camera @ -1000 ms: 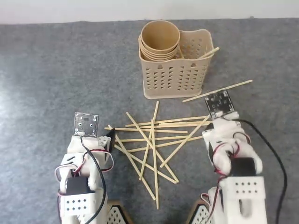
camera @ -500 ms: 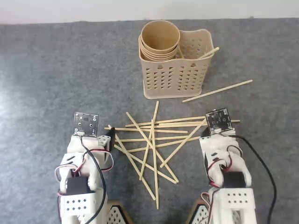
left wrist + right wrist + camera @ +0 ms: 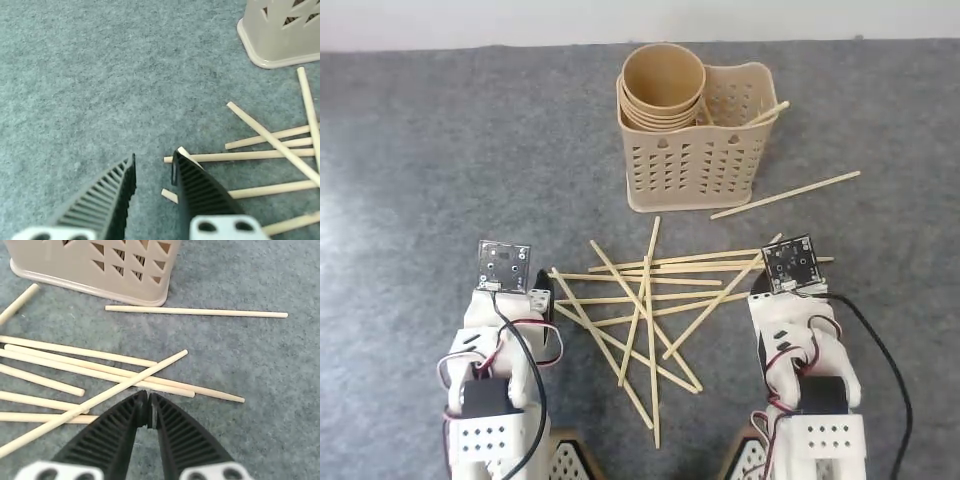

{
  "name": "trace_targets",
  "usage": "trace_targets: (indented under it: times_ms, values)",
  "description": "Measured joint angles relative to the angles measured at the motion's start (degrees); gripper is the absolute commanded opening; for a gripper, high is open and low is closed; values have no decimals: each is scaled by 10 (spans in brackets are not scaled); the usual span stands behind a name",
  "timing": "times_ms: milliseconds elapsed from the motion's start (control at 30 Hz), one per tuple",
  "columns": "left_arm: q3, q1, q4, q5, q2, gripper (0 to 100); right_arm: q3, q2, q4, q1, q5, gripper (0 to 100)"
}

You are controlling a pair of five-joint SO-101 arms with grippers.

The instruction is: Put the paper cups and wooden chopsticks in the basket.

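the basket (image 3: 695, 165) stands near the surface's far edge with the stacked paper cups (image 3: 663, 80) and one chopstick (image 3: 767, 113) inside, the loose wooden chopsticks (image 3: 645, 298) lie crossed mid-surface between the arms, the left gripper (image 3: 153, 167) is parted narrowly beside their ends, and the right gripper (image 3: 148, 404) is closed on nothing.
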Motion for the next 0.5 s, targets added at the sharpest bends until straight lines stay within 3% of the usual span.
trace_targets:
  times_ms: [133,400,500]
  values:
    - [0,0,0,0,0,109,0,0,0,0,0,49]
    - [0,30,0,-41,0,109,0,-5,42,-1,47,258]
    - [0,31,0,-47,0,109,-2,-5,68,-36,98,258]
